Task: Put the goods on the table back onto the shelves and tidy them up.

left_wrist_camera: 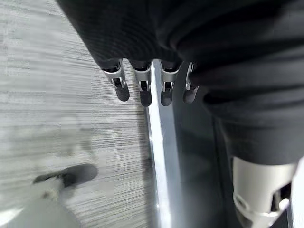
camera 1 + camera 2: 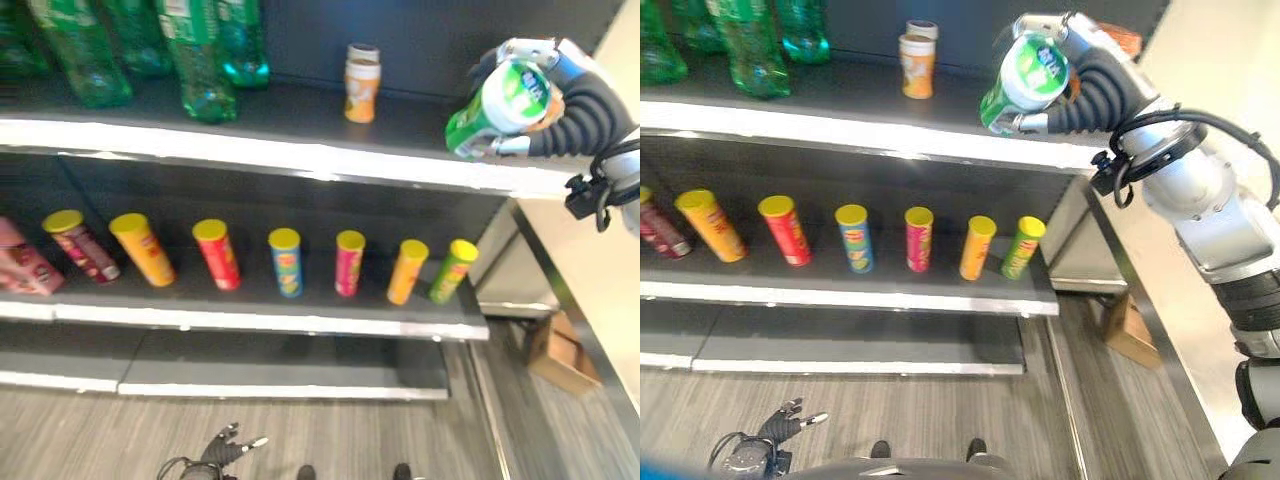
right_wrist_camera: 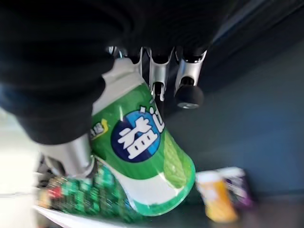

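Green canister (image 2: 1025, 82) sits clamped in the right hand (image 2: 1080, 75), fingers curled round it, tilted over the right end of the top shelf (image 2: 940, 140). Nearby on that shelf stands an orange bottle (image 2: 917, 64); green bottles (image 2: 200, 60) further left. Below, a row of crisp tubes (image 2: 855, 238). The left hand (image 2: 228, 447) hangs low over the floor, fingers relaxed.

A cardboard box (image 2: 560, 352) sits on the floor to the right of the shelving, close beside a pale wall (image 2: 600, 250). The floor (image 2: 300, 430) in front is grey wood-grain planking. A bright metal strip (image 1: 161, 156) runs along the floor where the planking meets a darker surface. A dark back panel (image 2: 440, 40) rises behind the top shelf.
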### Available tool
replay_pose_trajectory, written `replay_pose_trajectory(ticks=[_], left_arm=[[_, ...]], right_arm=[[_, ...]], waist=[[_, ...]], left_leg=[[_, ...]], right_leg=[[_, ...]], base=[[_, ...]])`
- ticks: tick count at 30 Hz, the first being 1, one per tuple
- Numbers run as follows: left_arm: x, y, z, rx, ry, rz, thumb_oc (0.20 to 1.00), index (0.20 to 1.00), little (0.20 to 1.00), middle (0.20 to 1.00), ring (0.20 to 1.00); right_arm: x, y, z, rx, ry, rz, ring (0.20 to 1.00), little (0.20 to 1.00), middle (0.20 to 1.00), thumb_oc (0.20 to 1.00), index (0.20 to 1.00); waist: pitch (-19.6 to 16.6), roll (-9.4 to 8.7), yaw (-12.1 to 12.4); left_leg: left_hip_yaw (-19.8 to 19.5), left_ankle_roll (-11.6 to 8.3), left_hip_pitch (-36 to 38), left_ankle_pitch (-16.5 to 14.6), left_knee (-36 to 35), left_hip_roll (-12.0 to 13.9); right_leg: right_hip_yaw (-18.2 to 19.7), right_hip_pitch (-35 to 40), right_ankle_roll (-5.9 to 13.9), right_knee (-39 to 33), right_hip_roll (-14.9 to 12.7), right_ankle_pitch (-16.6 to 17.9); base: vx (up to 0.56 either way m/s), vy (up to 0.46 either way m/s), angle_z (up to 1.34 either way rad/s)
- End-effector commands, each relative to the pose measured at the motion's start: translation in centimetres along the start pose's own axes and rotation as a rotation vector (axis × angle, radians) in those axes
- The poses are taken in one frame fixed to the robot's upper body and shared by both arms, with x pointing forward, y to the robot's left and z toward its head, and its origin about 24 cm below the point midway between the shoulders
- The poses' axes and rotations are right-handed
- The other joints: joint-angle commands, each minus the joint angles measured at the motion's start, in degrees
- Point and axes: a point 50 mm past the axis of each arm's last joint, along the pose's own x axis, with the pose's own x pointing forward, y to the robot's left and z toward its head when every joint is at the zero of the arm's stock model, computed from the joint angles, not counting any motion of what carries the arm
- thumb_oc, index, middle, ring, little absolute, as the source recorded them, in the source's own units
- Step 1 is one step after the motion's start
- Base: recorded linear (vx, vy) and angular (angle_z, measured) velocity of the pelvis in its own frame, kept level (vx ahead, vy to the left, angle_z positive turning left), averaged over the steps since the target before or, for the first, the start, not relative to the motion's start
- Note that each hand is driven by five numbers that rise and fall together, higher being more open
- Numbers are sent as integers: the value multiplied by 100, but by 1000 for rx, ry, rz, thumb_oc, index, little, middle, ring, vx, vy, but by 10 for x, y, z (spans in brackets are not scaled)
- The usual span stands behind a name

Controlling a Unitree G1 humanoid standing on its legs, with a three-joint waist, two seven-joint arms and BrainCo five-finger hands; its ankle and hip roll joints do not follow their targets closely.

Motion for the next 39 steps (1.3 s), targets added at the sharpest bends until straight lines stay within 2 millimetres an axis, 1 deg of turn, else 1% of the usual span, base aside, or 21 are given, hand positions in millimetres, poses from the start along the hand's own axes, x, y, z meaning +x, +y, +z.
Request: replay_pose_trajectory(ticks=[1, 5, 6, 7, 9, 11, 13, 14, 15, 19, 21, 26, 30, 34, 39], left_arm=[[1, 7, 4, 5, -15, 17, 1000, 1000, 1000, 1000, 1000], [1, 2, -1, 1, 5, 5, 1000, 1000, 1000, 1000, 1000], [1, 1, -1, 6, 8, 1, 1000, 1000, 1000, 1000, 1000], [1, 1, -1, 4, 8, 1, 1000, 1000, 1000, 1000, 1000], [1, 1, -1, -1, 9, 3, 1000, 1000, 1000, 1000, 1000], [1, 1, 1, -2, 3, 3, 1000, 1000, 1000, 1000, 1000], [2, 1, 2, 0, -2, 5, 1000, 1000, 1000, 1000, 1000], [2, 1, 2, -1, -2, 5, 1000, 1000, 1000, 1000, 1000], [2, 0, 3, -4, -5, 3, 1000, 1000, 1000, 1000, 1000], [2, -1, 3, 2, -7, -3, 1000, 1000, 1000, 1000, 1000], [2, -3, 2, 7, 1, -10, 1000, 1000, 1000, 1000, 1000], [2, -4, 1, 13, 6, -13, 1000, 1000, 1000, 1000, 1000], [3, -6, 4, 23, 0, -20, 1000, 1000, 1000, 1000, 1000], [4, -6, 6, 34, -2, -23, 1000, 1000, 1000, 1000, 1000], [4, -5, 6, 33, -1, -18, 1000, 1000, 1000, 1000, 1000]], right_arm=[[7, -1, -17, 62, 75, -1, 200, 200, 200, 200, 200], [18, 2, -27, 71, 118, 25, 200, 200, 200, 200, 200], [23, 5, -36, 79, 152, 36, 200, 200, 200, 200, 200], [24, 5, -35, 79, 151, 37, 200, 200, 200, 200, 200], [29, 9, -42, 86, 181, 51, 200, 200, 200, 200, 200], [33, 11, -51, 77, 223, 63, 200, 200, 200, 200, 200], [39, 13, -64, 58, 294, 77, 200, 200, 200, 200, 200], [39, 13, -64, 57, 293, 78, 200, 200, 200, 200, 200], [41, 16, -71, 77, 322, 71, 200, 200, 200, 200, 200], [45, 19, -72, 92, 334, 85, 200, 200, 200, 200, 200], [49, 25, -72, 106, 334, 106, 200, 200, 200, 200, 200], [50, 34, -78, 125, 368, 126, 200, 200, 200, 200, 200], [50, 39, -81, 146, 387, 129, 200, 200, 200, 200, 200], [53, 46, -79, 167, 378, 156, 200, 200, 200, 200, 200], [53, 52, -80, 180, 390, 177, 200, 200, 200, 200, 200]], waist=[[-289, -156, 130], [-343, -188, 236], [-367, -212, 299], [-365, -205, 290], [-376, -217, 343], [-383, -228, 403], [-384, -251, 495], [-382, -247, 489], [-374, -252, 541], [-370, -266, 612], [-359, -279, 663], [-362, -287, 716], [-344, -301, 749], [-334, -319, 757], [-327, -331, 757]], left_leg=[[22, -428, -33, -283, 99, 328], [-66, -470, -14, -265, 104, 367], [-104, -480, 6, -268, 108, 369], [-107, -480, 7, -268, 108, 369], [-155, -488, 14, -266, 108, 372], [-203, -495, 18, -263, 107, 373], [-272, -502, 21, -252, 108, 370], [-275, -502, 21, -252, 108, 370], [-312, -509, 15, -245, 105, 367], [-381, -518, -5, -227, 95, 361], [-442, -524, -26, -215, 91, 365], [-470, -521, -37, -210, 83, 365], [-492, -523, -54, -197, 75, 366], [-496, -521, -60, -199, 68, 368], [-496, -511, -49, -206, 67, 362]], right_leg=[[-15, 10, 29, 33, 48, -63], [-169, 185, -9, -12, 72, -135], [-245, 260, -24, -18, 77, -176], [-249, 263, -25, -18, 77, -177], [-307, 307, -35, -7, 78, -209], [-371, 342, -45, 3, 78, -238], [-464, 386, -58, 16, 71, -259], [-467, 388, -58, 15, 71, -260], [-517, 400, -64, 24, 69, -275], [-606, 415, -66, 31, 69, -294], [-691, 428, -68, 51, 60, -301], [-751, 446, -75, 44, 54, -305], [-801, 434, -80, 46, 52, -308], [-815, 424, -75, 50, 42, -302], [-812, 430, -76, 51, 42, -297]], base=[[58, -68, 23], [58, -64, 24], [56, -49, 28], [47, -48, 27], [27, -34, 12], [23, -38, 11], [33, -35, 12], [30, -32, 7], [11, -16, 7], [18, -22, 15], [26, -25, 22], [17, -10, 16], [0, 0, 0], [10, -4, 6], [7, 0, 3]])
